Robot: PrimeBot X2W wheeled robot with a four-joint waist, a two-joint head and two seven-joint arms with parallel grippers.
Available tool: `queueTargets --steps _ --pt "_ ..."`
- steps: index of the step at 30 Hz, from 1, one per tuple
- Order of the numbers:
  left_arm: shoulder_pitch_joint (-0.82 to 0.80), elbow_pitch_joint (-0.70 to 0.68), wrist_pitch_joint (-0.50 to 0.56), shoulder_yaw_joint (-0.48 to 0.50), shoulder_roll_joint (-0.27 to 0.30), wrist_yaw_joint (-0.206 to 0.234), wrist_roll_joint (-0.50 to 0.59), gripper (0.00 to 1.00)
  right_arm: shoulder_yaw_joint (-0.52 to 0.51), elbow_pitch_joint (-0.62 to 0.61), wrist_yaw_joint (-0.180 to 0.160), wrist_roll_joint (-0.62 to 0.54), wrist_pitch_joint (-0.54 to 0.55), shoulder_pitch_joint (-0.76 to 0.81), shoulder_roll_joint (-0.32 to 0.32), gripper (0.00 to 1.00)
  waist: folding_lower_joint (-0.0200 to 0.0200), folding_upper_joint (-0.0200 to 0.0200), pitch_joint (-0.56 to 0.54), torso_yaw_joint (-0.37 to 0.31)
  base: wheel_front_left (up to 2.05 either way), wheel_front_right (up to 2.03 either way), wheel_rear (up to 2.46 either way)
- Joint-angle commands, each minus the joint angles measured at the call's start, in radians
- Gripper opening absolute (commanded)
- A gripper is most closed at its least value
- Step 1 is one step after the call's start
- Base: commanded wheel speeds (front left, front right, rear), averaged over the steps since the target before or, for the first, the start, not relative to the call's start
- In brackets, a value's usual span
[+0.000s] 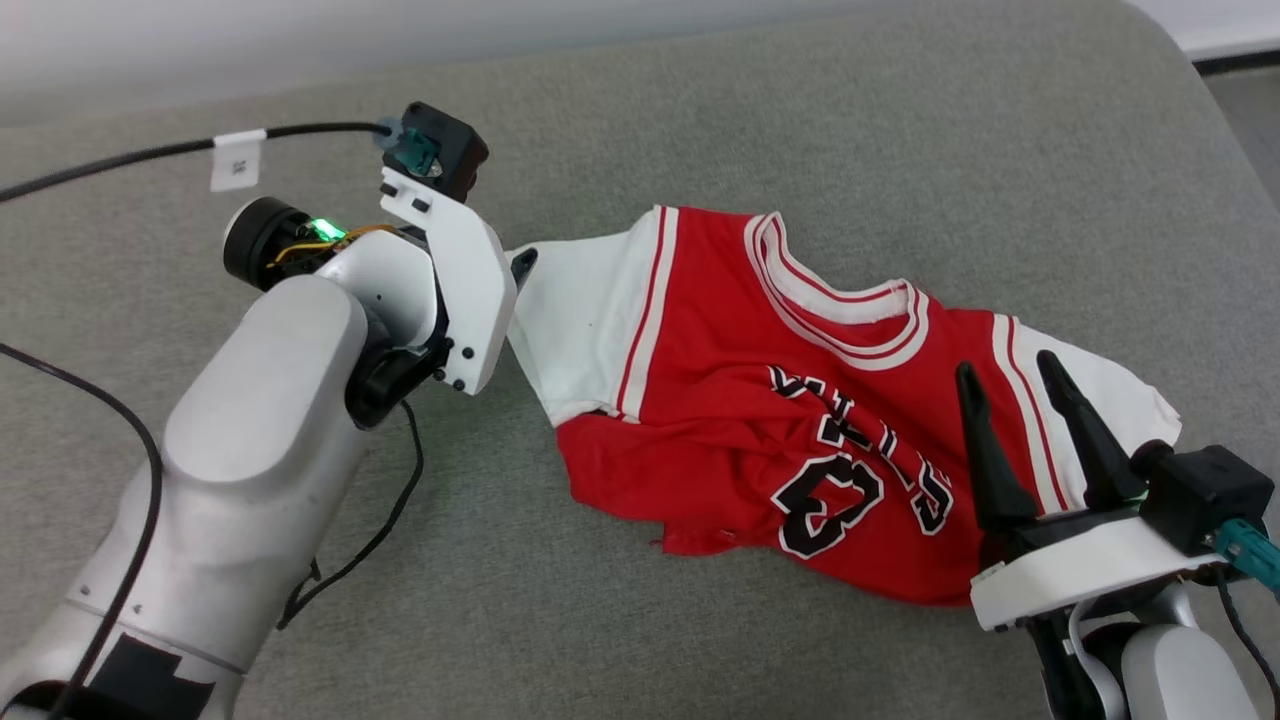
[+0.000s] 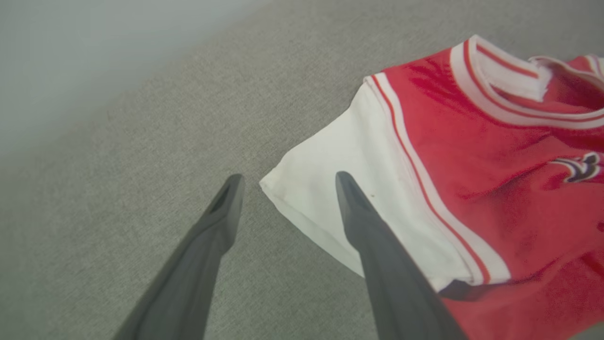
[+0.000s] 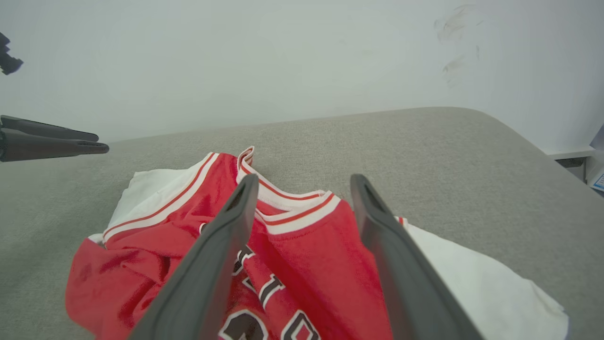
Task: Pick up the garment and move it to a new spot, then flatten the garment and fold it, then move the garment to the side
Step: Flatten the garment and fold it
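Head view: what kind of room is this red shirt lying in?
Probably an indoor robot test room: the garment lies crumpled on a grey cloth-covered pad, a plain white wall stands behind, and a cabled robot arm reaches toward it.

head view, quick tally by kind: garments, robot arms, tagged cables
garment: 1
robot arms: 2 (left arm, right arm)
tagged cable: 1
total: 4

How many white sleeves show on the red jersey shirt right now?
2. One white sleeve of the red jersey shirt lies at the left gripper; the other sleeve lies beside the right gripper.
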Motion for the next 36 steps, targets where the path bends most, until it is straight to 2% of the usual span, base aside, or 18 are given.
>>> queueTargets --steps 1,7,11,12,14,19,26,30,33,34,36 --pt "-0.036 0.015 0.074 -0.059 0.039 0.0 -0.044 1.0 0.013 0.013 0.0 0.014 -0.02 -0.03 0.002 1.0 0.0 0.0 0.083 -0.061 0.0 0.0 0.0" --pt "-0.09 0.032 0.264 -0.213 0.129 -0.001 -0.198 1.0 0.03 0.063 0.0 0.039 -0.062 -0.054 0.002 1.0 0.0 0.0 0.134 -0.096 0.0 0.0 0.0" --pt "-0.046 0.104 0.381 -0.283 0.16 -0.001 -0.288 1.0 0.042 0.096 0.0 0.055 -0.086 -0.067 0.002 1.0 0.0 0.0 0.147 -0.116 0.0 0.0 0.0" --pt "-0.033 0.118 0.396 -0.291 0.158 -0.001 -0.303 0.56 0.043 0.101 0.0 0.055 -0.086 -0.066 0.002 1.0 0.0 0.0 0.148 -0.119 0.0 0.0 0.0" --pt "-0.019 0.132 0.394 -0.309 0.156 -0.001 -0.314 0.0 0.042 0.11 0.0 0.057 -0.091 -0.067 0.002 1.0 0.0 0.0 0.148 -0.122 0.0 0.0 0.0" --pt "-0.014 0.123 0.28 -0.323 0.151 -0.001 -0.288 0.0 0.016 0.115 0.0 0.052 -0.09 -0.064 0.002 1.0 0.0 0.0 0.14 -0.108 0.0 0.0 0.0" --pt "-0.036 0.057 0.097 -0.305 0.16 0.017 -0.228 0.0 -0.037 0.094 0.0 0.031 -0.06 -0.025 0.002 1.0 0.0 0.0 0.074 -0.031 0.0 0.0 0.0" --pt "-0.004 -0.026 0.016 -0.28 0.177 0.051 -0.226 0.0 -0.058 0.068 0.0 0.02 -0.034 -0.001 0.001 1.0 0.0 0.0 0.022 0.024 0.0 0.0 0.0" --pt "0.071 -0.103 -0.033 -0.258 0.21 0.095 -0.237 0.0 -0.071 0.044 0.0 0.009 -0.008 0.023 0.002 1.0 0.0 0.0 -0.022 0.063 0.0 0.0 0.0" --pt "0.071 -0.103 -0.033 -0.258 0.21 0.095 -0.237 0.0 -0.071 0.044 0.0 0.009 -0.008 0.023 0.002 1.0 0.0 0.0 -0.022 0.063 0.0 0.0 0.0" --pt "0.129 -0.163 -0.058 -0.238 0.237 0.131 -0.251 0.0 -0.077 0.028 0.0 -0.001 0.012 0.038 0.002 1.0 0.0 0.0 -0.049 0.087 0.0 0.0 0.0"
